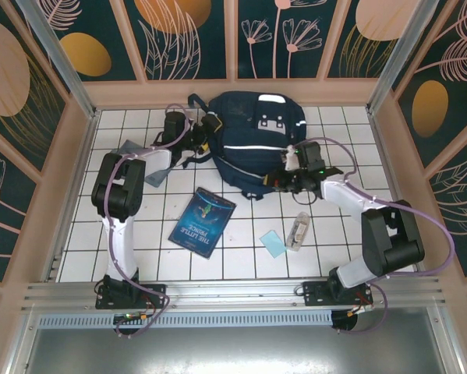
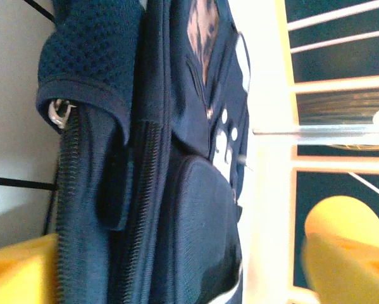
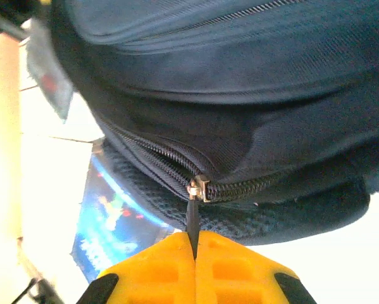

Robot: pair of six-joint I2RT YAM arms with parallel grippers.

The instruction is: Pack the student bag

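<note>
The navy student bag [image 1: 256,136] lies at the back of the tiled table, white stripes across its front. My right gripper [image 1: 282,181] is at the bag's near edge. In the right wrist view its yellow fingers [image 3: 240,272] are shut [image 3: 195,244] on the black zipper pull [image 3: 192,218], which hangs from the metal slider [image 3: 200,188] on the bag [image 3: 240,76]. My left gripper [image 1: 208,134] is at the bag's left side. Seen from the left wrist, it stands open [image 2: 183,278], its fingers [image 2: 18,269] wide apart on either side of the bag's zippered side [image 2: 195,209].
A blue book [image 1: 202,222] lies in front of the bag, and also appears under it in the right wrist view [image 3: 107,221]. A light blue card [image 1: 274,243] and a clear bottle [image 1: 299,231] lie to the book's right. A flat grey pouch [image 1: 136,156] sits under my left arm.
</note>
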